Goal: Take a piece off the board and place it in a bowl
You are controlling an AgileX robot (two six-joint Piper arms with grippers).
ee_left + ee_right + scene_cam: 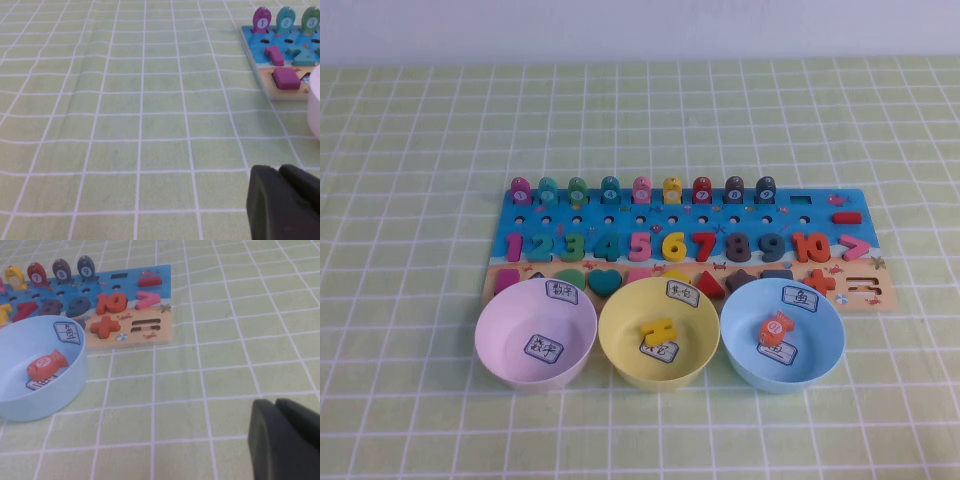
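Observation:
The board (pixel 820 215) lies mid-table with numbers, shapes and a far row of fish tokens. The piece (pixel 521 187), a magenta-purple fish marked 1, stands at the row's left end; it also shows in the left wrist view (pixel 261 20). The light blue bowl (pixel 782 375) stands at the board's front right and holds an orange fish token (pixel 777 327); the bowl (pixel 55 400) also shows in the right wrist view. My left gripper (pixel 279 171) is shut and empty over bare cloth left of the board (pixel 260 55). My right gripper (pixel 275 403) is shut and empty, right of the bowl. Neither arm shows in the high view.
A pink bowl (pixel 535 375) and a yellow bowl (pixel 658 378) with a yellow piece inside stand in a row left of the blue bowl, along the board's front edge. Green checked cloth covers the table on all sides.

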